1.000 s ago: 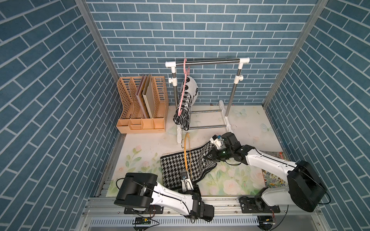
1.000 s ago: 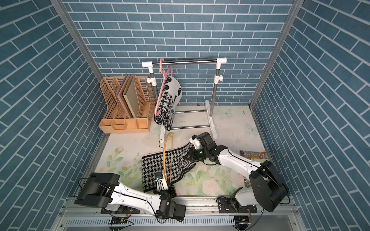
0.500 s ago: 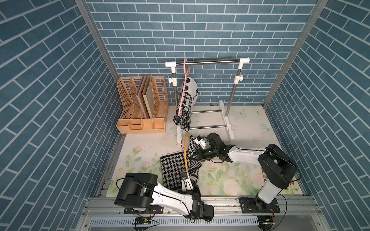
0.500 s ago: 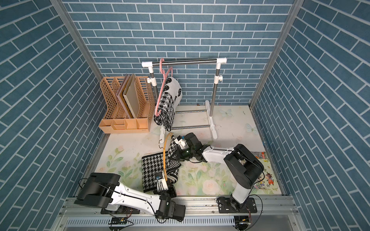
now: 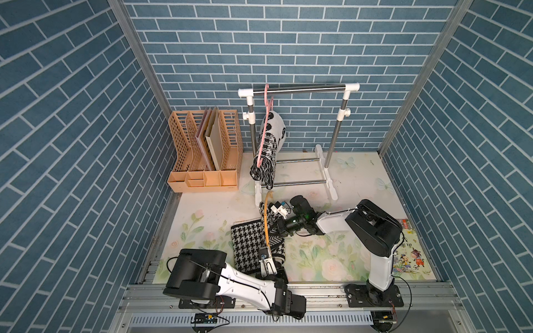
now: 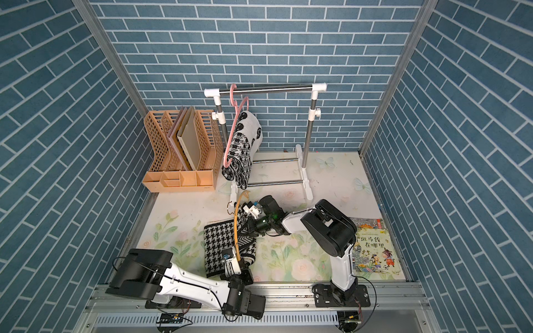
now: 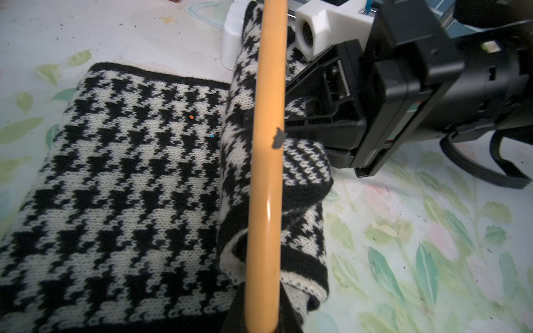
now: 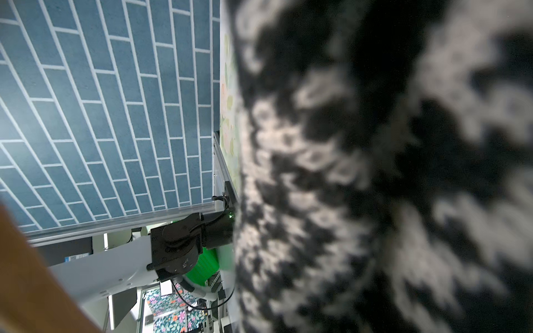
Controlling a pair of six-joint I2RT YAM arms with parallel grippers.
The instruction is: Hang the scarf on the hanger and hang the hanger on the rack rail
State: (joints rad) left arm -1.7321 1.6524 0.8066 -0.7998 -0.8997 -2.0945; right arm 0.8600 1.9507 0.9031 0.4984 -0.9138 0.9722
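**Black-and-white houndstooth knit scarf** (image 5: 248,245): lower centre of both top views, on the floral-print tabletop (image 5: 331,259). Most of it lies flat as a folded rectangle. Its frame-right edge is bunched and lifted into a rumpled fold. Soft, loose knit with a black border; judged limp, so it will sag wherever unsupported.

**Orange plastic hanger** (image 5: 266,230): thin, glossy and rigid, seen nearly edge-on as a single rod, curved at its far end. The long axis runs almost bottom-to-top in the top views, from the left gripper (image 5: 267,261) toward the foot of the rack. It crosses above the scarf where the flat part meets the raised fold. In the left wrist view the rod splits the frame: flat cloth to its left, bunched fold to its right.

**Left gripper:** clamped on the hanger's near end.

**Right gripper** (image 5: 275,232): comes in from frame right, crosswise to the rod, jaws closed on the raised fold. Its tip is hidden behind the rod in the left wrist view. Cannot tell whether the fold passes through the hanger's opening or only lies against it. The right wrist view is mostly blurred knit.

**Judgement:** the move turns on cloth lying across the rod. The fold has to travel over it toward frame left. The right arm is nearer the cloth, while the left only braces.

**Surroundings:**
- White-and-steel garment rack (image 5: 302,88), upper centre.
- Pink hanger (image 5: 266,96) on the rack, carrying a black-and-white patterned scarf (image 5: 272,135).
- Tan lattice plastic file organiser (image 5: 202,155), left of the rack.
- Picture book (image 5: 409,253), lower right.
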